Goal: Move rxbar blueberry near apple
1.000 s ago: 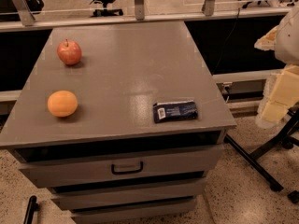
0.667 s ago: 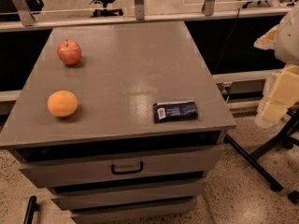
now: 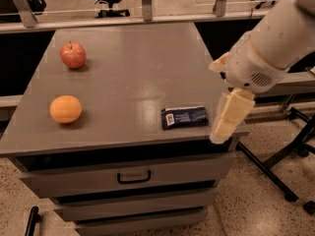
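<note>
Your cream-coloured gripper (image 3: 222,128) hangs on white arm (image 3: 275,43) at front right corner of grey cabinet top (image 3: 128,68), tip pointing down. It is open. Flat dark blue rxbar blueberry wrapper (image 3: 184,117), white label patch at left end, lies flat near front edge, just left of gripper, not held. Round red apple (image 3: 73,55) sits at far left, well apart. Round orange fruit (image 3: 65,109) sits nearer you, front left.
</note>
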Robot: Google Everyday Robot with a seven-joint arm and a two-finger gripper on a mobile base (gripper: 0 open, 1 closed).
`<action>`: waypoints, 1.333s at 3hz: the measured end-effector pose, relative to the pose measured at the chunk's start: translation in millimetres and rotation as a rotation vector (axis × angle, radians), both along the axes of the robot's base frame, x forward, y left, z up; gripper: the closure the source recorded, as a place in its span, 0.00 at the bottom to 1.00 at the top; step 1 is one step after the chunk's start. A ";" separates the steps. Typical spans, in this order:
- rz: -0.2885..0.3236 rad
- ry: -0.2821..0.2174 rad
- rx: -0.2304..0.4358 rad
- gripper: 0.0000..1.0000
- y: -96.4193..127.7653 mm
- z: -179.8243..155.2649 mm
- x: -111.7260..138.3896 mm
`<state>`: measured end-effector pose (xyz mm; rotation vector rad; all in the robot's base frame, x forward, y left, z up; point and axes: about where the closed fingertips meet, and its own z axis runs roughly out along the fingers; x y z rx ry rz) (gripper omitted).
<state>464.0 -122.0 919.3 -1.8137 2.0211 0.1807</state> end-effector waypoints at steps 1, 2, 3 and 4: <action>0.091 0.042 0.064 0.00 51.2 -33.3 6.4; 0.118 0.073 0.082 0.00 78.3 -61.9 18.3; 0.089 0.083 0.075 0.00 80.6 -84.7 37.7; 0.037 0.072 0.064 0.16 66.4 -96.4 53.4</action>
